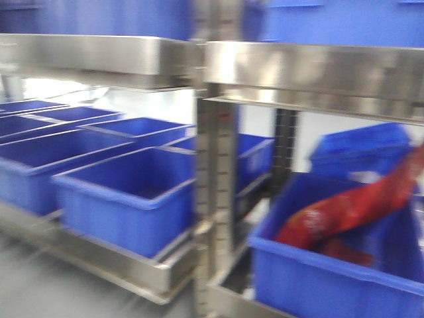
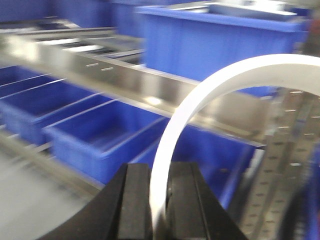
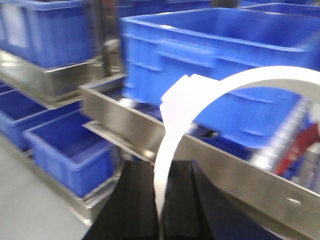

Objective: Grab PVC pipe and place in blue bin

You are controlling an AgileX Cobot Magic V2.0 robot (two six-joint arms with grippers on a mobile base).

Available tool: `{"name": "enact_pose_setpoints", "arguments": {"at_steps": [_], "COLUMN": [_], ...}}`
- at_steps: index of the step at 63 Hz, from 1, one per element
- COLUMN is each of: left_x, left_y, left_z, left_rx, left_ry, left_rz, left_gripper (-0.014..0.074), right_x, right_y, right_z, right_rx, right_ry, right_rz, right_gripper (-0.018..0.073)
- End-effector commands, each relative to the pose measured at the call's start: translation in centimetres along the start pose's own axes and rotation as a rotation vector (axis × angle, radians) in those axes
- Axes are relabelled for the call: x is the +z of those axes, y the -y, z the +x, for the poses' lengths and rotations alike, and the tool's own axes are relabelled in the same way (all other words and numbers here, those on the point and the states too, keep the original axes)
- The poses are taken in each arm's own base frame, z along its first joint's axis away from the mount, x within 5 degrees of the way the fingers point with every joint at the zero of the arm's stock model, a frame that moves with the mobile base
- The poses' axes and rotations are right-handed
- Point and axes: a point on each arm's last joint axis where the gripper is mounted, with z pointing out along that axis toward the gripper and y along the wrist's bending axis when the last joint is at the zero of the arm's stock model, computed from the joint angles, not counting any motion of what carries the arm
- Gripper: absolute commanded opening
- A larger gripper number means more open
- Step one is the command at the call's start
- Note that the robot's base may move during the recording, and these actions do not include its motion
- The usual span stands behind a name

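Tools are unseen in front view; blue bins (image 1: 106, 191) sit lower left. Left wrist: left tool (image 2: 159, 200) pinches a white curved pipe (image 2: 200, 95), bottom centre. Right wrist: right tool (image 3: 159, 200) likewise; best hold firm until over a bin.

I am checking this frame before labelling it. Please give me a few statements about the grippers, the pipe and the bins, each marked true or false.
1. The left gripper has a white curved pipe clamped between its fingers. True.
2. The right gripper holds nothing. False: a white curved pipe sits between its fingers too. Whether it is the same piece cannot be told.
3. In the front view, the lower-right blue bin contains a red item. True.
4. The lower-left blue bins are heaped with pipes. False: the insides that show look empty.
5. The rack is wooden. False: it is shiny metal.
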Motion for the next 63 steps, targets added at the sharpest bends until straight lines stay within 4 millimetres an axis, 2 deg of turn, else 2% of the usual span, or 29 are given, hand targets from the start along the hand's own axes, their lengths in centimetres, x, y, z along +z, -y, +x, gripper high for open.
{"name": "enact_pose_setpoints", "arguments": {"at_steps": [1, 63], "left_x": [-0.21, -0.21], "left_y": [0.1, 0.1], "left_z": [-0.28, -0.28], "left_rx": [0.0, 0.0], "left_ry": [0.033, 0.033], "left_rz": [0.007, 0.007], "left_gripper": [-0.0111, -0.0111], "right_x": [-0.11, -0.11], "right_y": [0.04, 0.04], "right_z": [-0.26, -0.26], "right_rx": [-0.009, -0.009], "right_ry": [0.03, 0.03], "right_rz": [0.006, 0.006], "right_gripper": [-0.0169, -0.0169]}}
